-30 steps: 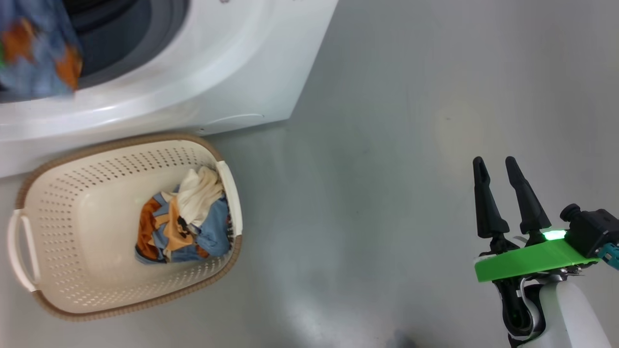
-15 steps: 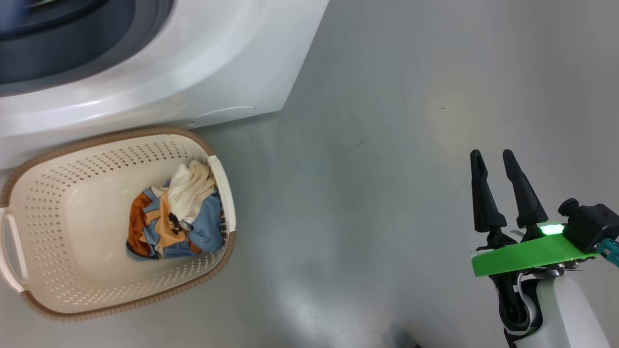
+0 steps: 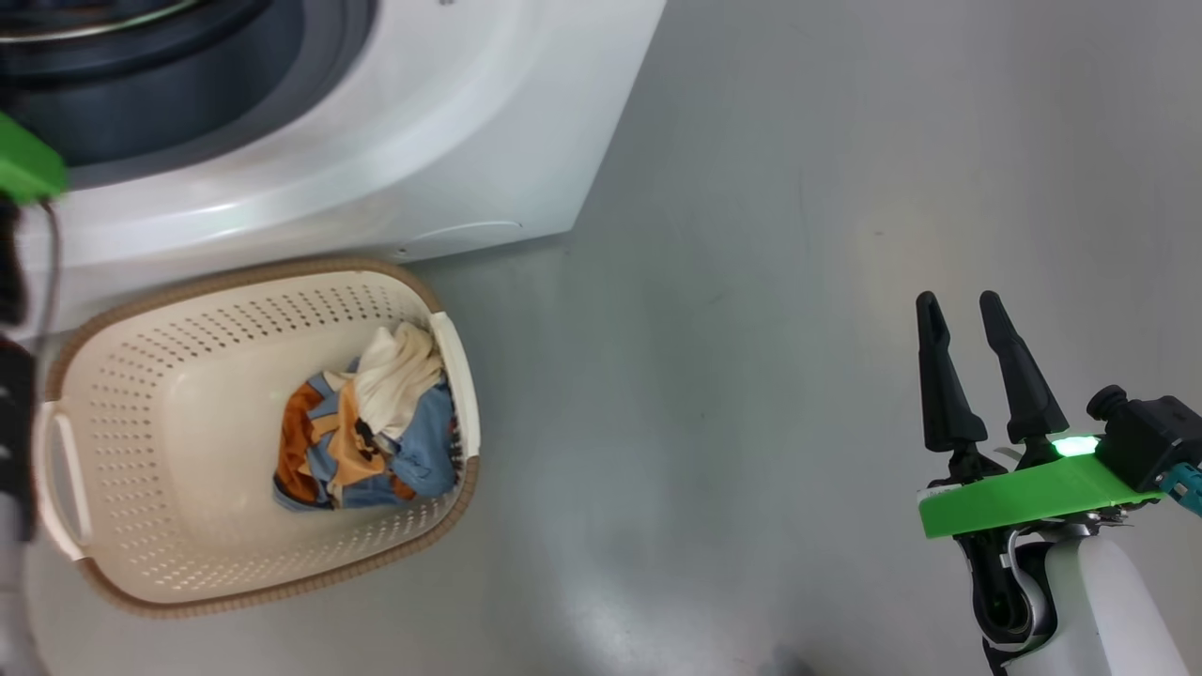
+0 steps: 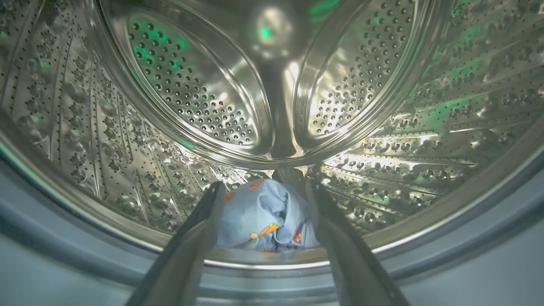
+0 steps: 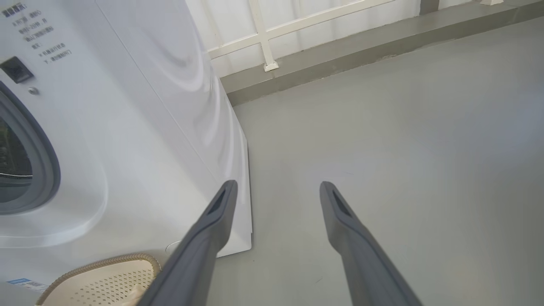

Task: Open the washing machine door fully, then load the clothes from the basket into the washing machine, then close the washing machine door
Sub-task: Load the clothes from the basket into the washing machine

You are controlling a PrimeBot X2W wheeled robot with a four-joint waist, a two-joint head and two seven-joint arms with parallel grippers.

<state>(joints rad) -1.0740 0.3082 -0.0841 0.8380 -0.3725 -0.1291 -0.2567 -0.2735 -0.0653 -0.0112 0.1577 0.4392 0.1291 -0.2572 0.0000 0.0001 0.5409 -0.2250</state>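
Print (image 5: 36,40) on the washing machine (image 5: 127,140) is unreadable.

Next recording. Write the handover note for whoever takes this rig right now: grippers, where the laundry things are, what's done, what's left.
Left gripper: open, at the drum mouth, holding nothing.
Right gripper: open, empty, over the floor.
Things: a blue garment lies in the drum of the washing machine; a pile of clothes sits in the basket in front of it.
Done: door open, a garment loaded.
Left: load the pile, close the door.
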